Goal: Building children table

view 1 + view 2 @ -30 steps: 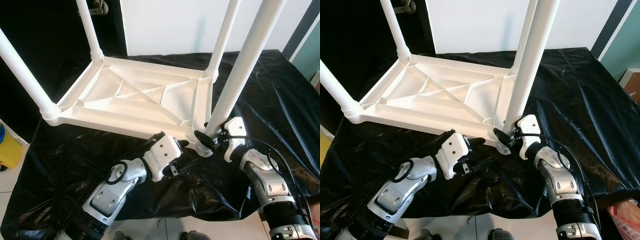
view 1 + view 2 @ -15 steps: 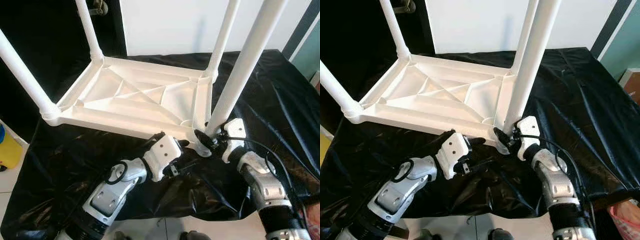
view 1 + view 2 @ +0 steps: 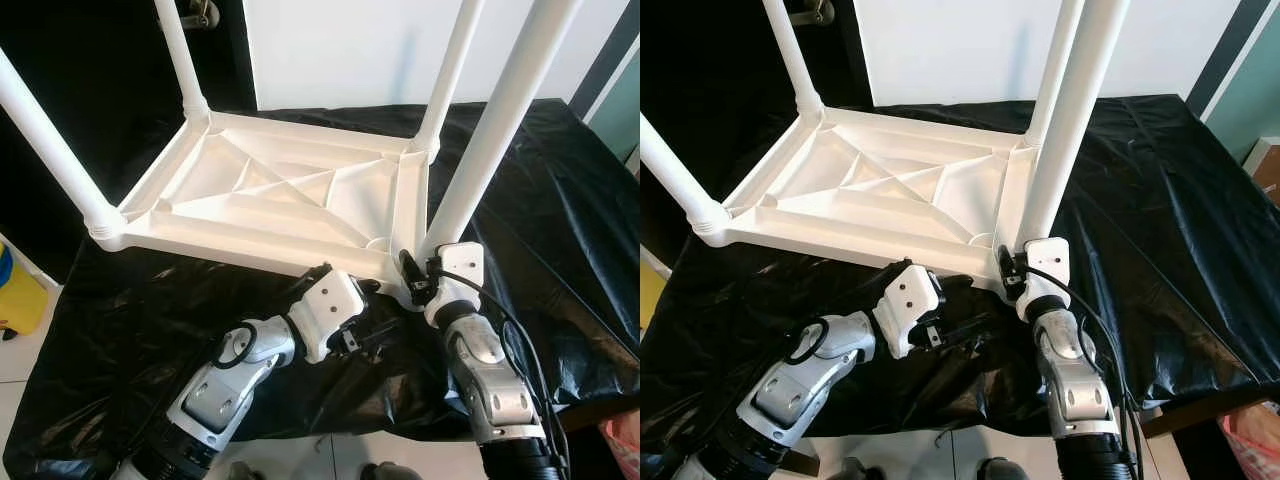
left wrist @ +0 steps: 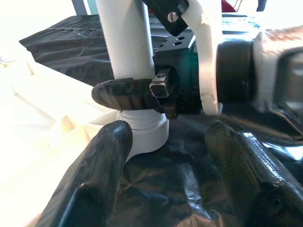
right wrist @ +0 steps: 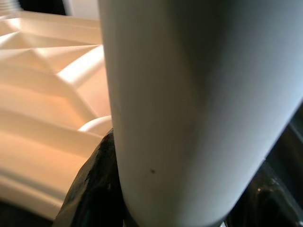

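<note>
Cataloguing by view, head cameras first: our right gripper (image 3: pixel 412 283), lower centre-right of the frame, has its fingers closed around the base of the near table leg (image 3: pixel 490 130); our left gripper (image 3: pixel 362 315), lower centre, sits just below the near edge of the upturned white table (image 3: pixel 270 200), which fills the upper half with four legs standing up. A black plastic sheet (image 3: pixel 540 190) covers the surface; white wall behind, pale tiled floor at bottom, a yellow object (image 3: pixel 18 300) at far left.

Left wrist view: our two fingers (image 4: pixel 99 175) spread wide, holding nothing, pointing at the leg's socket (image 4: pixel 144 132); one right-gripper finger (image 4: pixel 130 93) wraps the leg.

Right wrist view: the leg (image 5: pixel 189 104) up close, a dark finger (image 5: pixel 92 189) pressed against it.
</note>
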You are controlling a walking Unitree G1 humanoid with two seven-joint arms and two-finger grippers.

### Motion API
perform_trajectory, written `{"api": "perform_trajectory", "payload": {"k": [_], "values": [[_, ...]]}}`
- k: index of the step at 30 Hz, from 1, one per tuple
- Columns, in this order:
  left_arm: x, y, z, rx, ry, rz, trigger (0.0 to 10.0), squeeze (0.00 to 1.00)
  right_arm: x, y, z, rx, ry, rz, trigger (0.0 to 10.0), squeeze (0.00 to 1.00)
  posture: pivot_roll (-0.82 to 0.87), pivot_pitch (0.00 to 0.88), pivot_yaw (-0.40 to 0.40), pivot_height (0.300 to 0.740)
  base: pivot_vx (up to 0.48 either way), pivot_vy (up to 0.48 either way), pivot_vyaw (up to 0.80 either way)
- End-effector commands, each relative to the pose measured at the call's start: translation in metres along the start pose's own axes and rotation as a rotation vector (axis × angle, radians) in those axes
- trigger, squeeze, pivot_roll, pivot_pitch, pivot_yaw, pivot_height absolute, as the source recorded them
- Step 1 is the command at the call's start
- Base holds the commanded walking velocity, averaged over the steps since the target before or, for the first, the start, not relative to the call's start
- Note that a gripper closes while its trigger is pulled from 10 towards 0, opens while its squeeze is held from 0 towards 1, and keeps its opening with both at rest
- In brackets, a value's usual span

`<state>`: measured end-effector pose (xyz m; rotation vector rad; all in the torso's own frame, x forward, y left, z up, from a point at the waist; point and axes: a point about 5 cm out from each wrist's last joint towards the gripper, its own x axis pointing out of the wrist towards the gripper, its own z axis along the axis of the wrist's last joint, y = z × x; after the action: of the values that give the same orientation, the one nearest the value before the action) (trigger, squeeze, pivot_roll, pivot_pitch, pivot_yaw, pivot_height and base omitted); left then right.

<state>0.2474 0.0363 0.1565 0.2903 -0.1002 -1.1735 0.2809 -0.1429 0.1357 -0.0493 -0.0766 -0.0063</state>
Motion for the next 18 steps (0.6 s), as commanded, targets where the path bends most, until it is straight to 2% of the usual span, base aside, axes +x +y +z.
{"api": "perform_trajectory", "payload": {"k": [1,6,14,15,16,17,18], "values": [[-0.0007,-0.0047,-0.0039,-0.011,0.014,-0.043,10.0,0.0,-0.0066,0.0012,-0.0151,-0.034,0.088,-0.057,10.0,0.0,-0.13,0.112,0.01,0.74,0.0,0.0,0.0],[-0.0013,-0.0052,-0.0042,-0.012,0.016,-0.043,10.0,0.0,-0.0087,0.0089,-0.0135,-0.017,0.085,-0.059,10.0,0.0,-0.13,0.112,0.008,0.74,0.0,0.0,0.0],[-0.0008,-0.0045,-0.0046,-0.01,0.017,-0.045,10.0,0.0,-0.0087,0.0068,-0.007,-0.02,0.063,-0.091,10.0,0.0,-0.13,0.106,0.01,0.74,0.0,0.0,0.0],[-0.0007,-0.0041,-0.0044,-0.009,0.016,-0.044,10.0,0.0,-0.0086,0.0061,-0.0066,-0.022,0.062,-0.098,10.0,0.53,-0.13,0.105,0.009,0.74,0.0,0.0,0.0],[-0.0007,-0.0041,-0.0044,-0.009,0.016,-0.044,10.0,0.0,-0.0086,0.0061,-0.0066,-0.022,0.062,-0.098,10.0,0.53,-0.13,0.105,0.009,0.74,0.0,0.0,0.0],[-0.0007,-0.0039,-0.0044,-0.008,0.016,-0.044,10.0,0.0,-0.0082,0.0052,-0.006,-0.022,0.059,-0.099,10.0,1.0,-0.13,0.103,0.009,0.74,0.0,0.0,0.0],[-0.0007,-0.0037,-0.0043,-0.007,0.015,-0.043,10.0,0.0,-0.0078,0.0044,-0.0052,-0.021,0.057,-0.1,10.0,1.0,-0.13,0.103,0.009,0.74,0.0,0.0,0.0]]}}
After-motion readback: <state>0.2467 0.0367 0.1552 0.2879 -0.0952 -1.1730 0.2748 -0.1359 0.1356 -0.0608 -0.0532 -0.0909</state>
